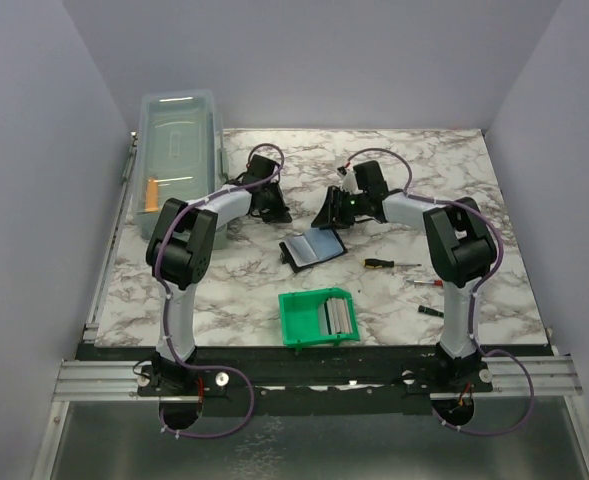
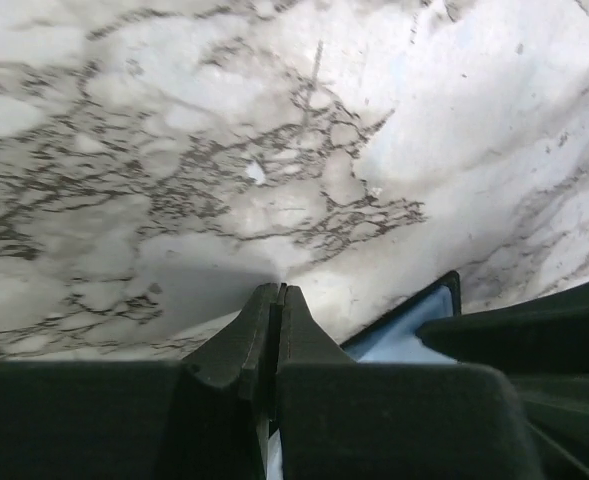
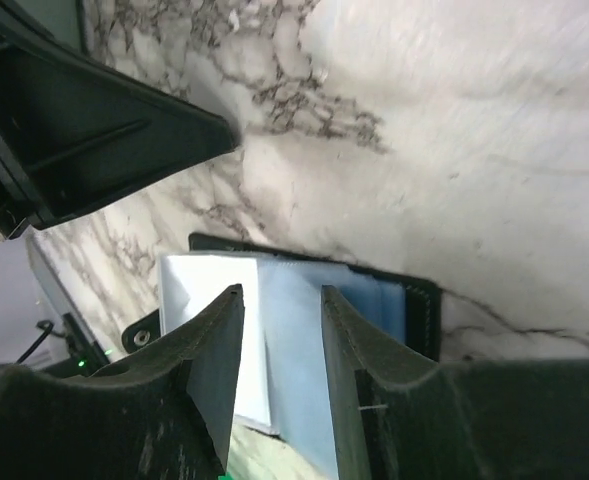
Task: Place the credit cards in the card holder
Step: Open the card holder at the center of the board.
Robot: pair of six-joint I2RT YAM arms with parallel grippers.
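1. Here, our left gripper (image 2: pixel 277 290) has its fingers pressed together, low over the marble table (image 2: pixel 174 150), just far-left of the card holder (image 1: pixel 312 248).
2. Our right gripper (image 3: pixel 279 295) hangs with fingers narrowly apart above the opened card holder.
3. Nearer us, we see the credit cards (image 1: pixel 337 315) lying in the green bin (image 1: pixel 296 328).

The card holder (image 1: pixel 311 249) is laid open on the marbled tabletop (image 1: pixel 244 290), near the middle of the top view. Its outer shell is black, and a blue-grey inner face is turned upward, with a paler leaf at its left. In the right wrist view, stepped pale blue pockets are shown within a black border, with a white panel at their left. The credit cards (image 1: pixel 338 315) are gathered in the right half of the green bin (image 1: pixel 299 318), just below the card holder and apart from it. Grey and pale faces are made out; their number cannot be told.
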